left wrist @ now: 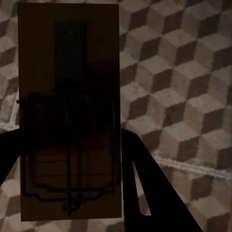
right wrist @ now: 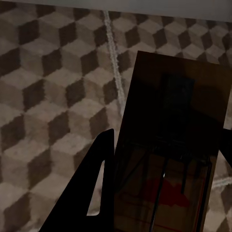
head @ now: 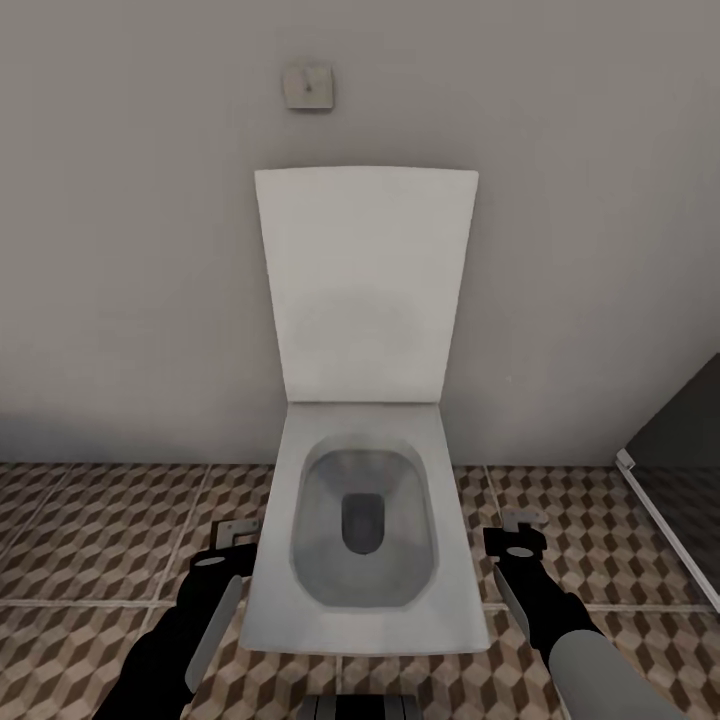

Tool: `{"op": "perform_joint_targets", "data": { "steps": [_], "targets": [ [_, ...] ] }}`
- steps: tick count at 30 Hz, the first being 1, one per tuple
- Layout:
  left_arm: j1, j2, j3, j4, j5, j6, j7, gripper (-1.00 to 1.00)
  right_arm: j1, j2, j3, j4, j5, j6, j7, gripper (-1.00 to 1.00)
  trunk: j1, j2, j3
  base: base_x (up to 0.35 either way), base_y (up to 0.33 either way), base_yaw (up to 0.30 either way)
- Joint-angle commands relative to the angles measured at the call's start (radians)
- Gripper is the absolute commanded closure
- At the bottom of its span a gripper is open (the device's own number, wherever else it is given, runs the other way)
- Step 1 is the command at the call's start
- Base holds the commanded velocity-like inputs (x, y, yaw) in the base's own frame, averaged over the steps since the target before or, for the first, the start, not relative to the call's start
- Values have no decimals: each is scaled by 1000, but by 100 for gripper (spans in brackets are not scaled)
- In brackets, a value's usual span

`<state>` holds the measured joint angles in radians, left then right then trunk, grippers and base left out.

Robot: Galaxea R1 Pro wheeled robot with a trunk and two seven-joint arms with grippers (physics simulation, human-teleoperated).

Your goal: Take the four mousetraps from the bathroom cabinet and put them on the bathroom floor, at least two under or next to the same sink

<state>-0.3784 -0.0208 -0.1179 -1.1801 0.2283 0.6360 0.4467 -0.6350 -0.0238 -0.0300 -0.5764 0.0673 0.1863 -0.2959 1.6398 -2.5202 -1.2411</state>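
Left wrist view: claw (left wrist: 70, 159) clamped around mousetrap (left wrist: 70, 96).

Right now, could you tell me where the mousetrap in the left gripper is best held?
By its long side edges at the wire-spring end, coming in endwise along the board. The mousetrap is a flat slab; the left gripper has a finger at each edge, clear of the wire bar.

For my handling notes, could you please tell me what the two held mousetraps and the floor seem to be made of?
Left mousetrap: apparently dark matte wood, a flat brown slab carrying thin grey wire, likely metal. Right mousetrap: the same look. Bathroom floor: probably ceramic tile, going by the printed cube pattern and pale grout lines.
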Motion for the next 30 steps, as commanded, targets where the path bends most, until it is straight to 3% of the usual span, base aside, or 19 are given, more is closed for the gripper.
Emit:
{"op": "perform_joint_targets", "data": {
  "steps": [1, 30],
  "targets": [
    [-1, 1, -1, -2, 8, 3, 9, 100, 0, 0, -1, -2, 5, 8, 0, 100, 0, 0, -1, 0, -8, 0],
    [-1, 2, 0, -5, 8, 2, 9, 100, 0, -1, -1, -2, 6, 8, 0, 100, 0, 0, -1, 9, -1, 0]
  ]
}}
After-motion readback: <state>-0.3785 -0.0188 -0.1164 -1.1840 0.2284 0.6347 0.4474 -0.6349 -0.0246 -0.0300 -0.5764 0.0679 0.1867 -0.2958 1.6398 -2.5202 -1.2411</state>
